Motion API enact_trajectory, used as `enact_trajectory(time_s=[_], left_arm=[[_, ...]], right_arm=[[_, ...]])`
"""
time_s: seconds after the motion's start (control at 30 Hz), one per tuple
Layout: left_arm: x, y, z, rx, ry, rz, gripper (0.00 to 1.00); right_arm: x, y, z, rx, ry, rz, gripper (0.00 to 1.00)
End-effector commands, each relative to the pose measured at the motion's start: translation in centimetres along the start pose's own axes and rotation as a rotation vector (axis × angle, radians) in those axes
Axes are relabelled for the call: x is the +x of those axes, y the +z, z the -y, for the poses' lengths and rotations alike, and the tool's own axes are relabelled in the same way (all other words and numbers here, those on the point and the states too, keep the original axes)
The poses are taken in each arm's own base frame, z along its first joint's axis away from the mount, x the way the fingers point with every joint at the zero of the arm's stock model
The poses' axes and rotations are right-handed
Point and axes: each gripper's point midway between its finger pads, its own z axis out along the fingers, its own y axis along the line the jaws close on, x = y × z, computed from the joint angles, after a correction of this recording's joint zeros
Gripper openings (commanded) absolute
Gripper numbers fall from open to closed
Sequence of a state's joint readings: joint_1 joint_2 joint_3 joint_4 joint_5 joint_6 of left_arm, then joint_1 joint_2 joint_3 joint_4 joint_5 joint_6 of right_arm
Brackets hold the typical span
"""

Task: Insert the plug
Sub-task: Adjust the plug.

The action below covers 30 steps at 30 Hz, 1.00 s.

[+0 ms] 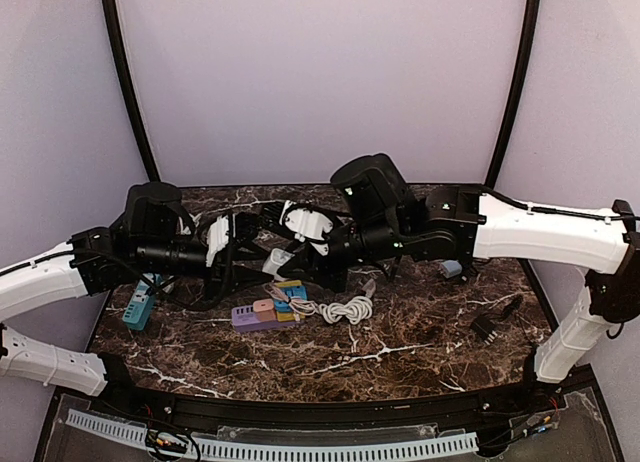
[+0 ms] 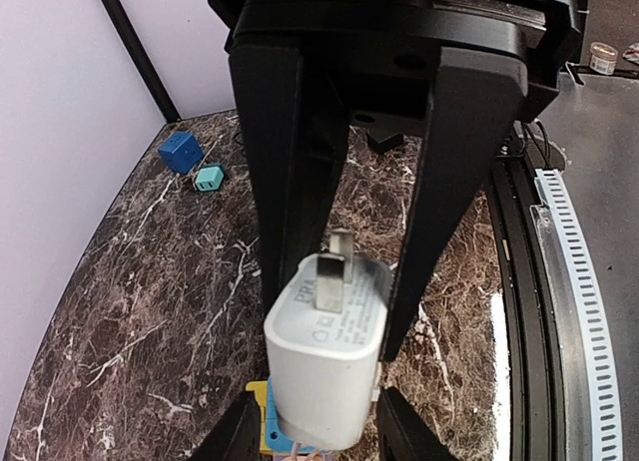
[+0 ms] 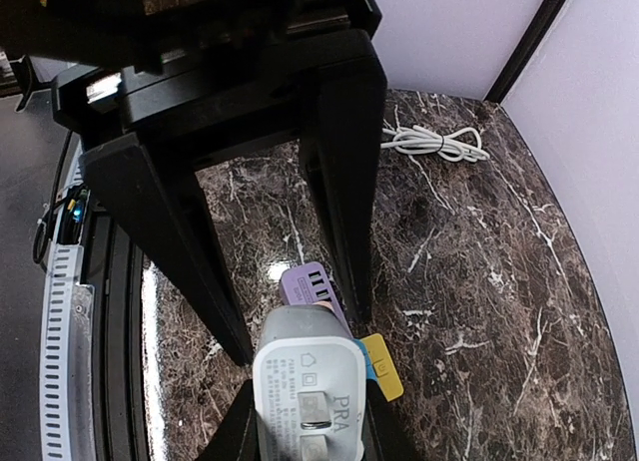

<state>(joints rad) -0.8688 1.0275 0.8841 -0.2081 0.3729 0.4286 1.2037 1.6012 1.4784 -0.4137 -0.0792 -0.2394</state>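
Note:
A white plug (image 2: 324, 356) hangs in the air between my two grippers, its flat metal prongs turned upward. In the right wrist view the plug (image 3: 310, 381) sits tight between the fingers of my right gripper (image 3: 310, 426), which is shut on it. My left gripper (image 2: 315, 426) faces it from the other side. Its fingertips (image 2: 225, 436) flank the plug's lower end, with a gap showing on the left. Below the plug lies the purple power strip (image 1: 262, 315) with yellow and blue blocks (image 3: 384, 366).
A coiled white cable (image 1: 345, 309) lies right of the strip. A teal adapter (image 1: 138, 310) sits at the left edge, a small blue one (image 1: 452, 269) and a black plug (image 1: 487, 327) at the right. Lilac walls close in on three sides.

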Motion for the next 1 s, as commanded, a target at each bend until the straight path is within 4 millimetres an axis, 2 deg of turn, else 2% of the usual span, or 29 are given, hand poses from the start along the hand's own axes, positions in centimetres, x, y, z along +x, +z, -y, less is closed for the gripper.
enact_trajectory(time_s=[0.0, 0.1, 0.23, 0.43, 0.47, 0.57, 0.63, 0.87, 0.97], left_arm=[[-1.5, -0.2, -0.3, -0.002, -0.017, 0.040, 0.36], [-1.5, -0.1, 0.0, 0.018, -0.009, 0.043, 0.26], [-1.9, -0.1, 0.2, 0.033, 0.007, 0.056, 0.02], [-2.4, -0.3, 0.7, 0.056, 0.010, 0.082, 0.01], [-2.6, -0.4, 0.6, 0.052, 0.009, 0.089, 0.01], [-3.7, -0.7, 0.0, 0.022, 0.001, 0.125, 0.01], [-4.5, -1.0, -0.3, 0.010, -0.014, 0.157, 0.01], [-5.6, -1.3, -0.6, 0.018, -0.101, 0.200, 0.01], [-6.9, -2.0, -1.9, 0.007, -0.185, 0.263, 0.01]], right_arm=[[-2.1, -0.5, -0.8, -0.027, -0.043, 0.088, 0.00], [-2.7, -0.8, -1.1, -0.047, -0.050, 0.115, 0.00], [-3.1, -1.1, -1.7, -0.080, -0.058, 0.139, 0.00], [-3.5, -1.1, -1.3, -0.053, -0.063, 0.160, 0.00], [-3.5, -1.1, -1.1, -0.042, -0.062, 0.164, 0.06], [-3.8, -1.4, -0.5, -0.003, -0.056, 0.188, 0.42], [-4.0, -1.8, 0.0, 0.034, -0.052, 0.221, 0.58], [-3.6, -3.5, 1.0, 0.089, -0.015, 0.309, 0.69], [-3.4, -4.8, 1.6, 0.098, 0.029, 0.400, 0.78]])
